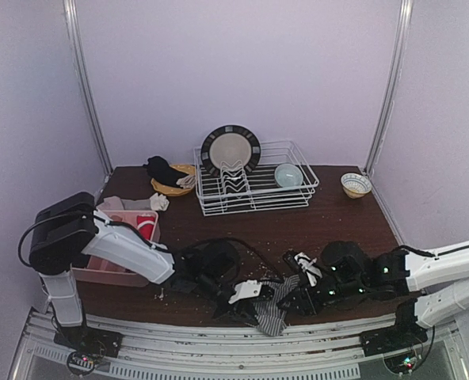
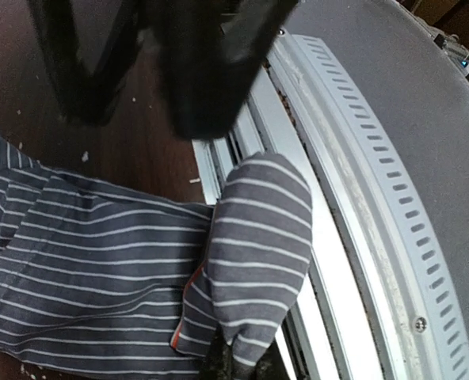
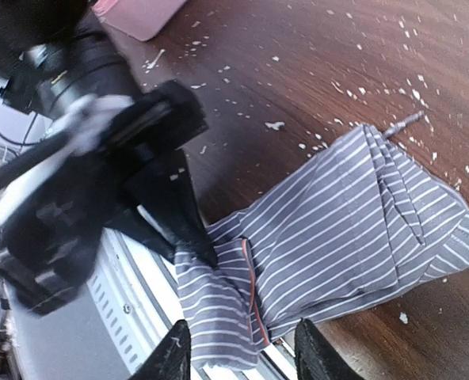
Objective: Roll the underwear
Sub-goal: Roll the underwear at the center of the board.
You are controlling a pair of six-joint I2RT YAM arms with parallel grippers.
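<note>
Grey-striped underwear [image 3: 353,229], soft, light and floppy, lies at the worktop's [image 3: 314,71] near edge, one corner hanging over. The left end effector [image 3: 193,244] is clamped on that corner. The right end effector [image 3: 242,356] is spread apart. A hem probably gives the firmest hold.

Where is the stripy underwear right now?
The underwear lies at the near edge of the table, right of centre in the top view, between the left gripper, pinching its corner, and the right gripper.
</note>
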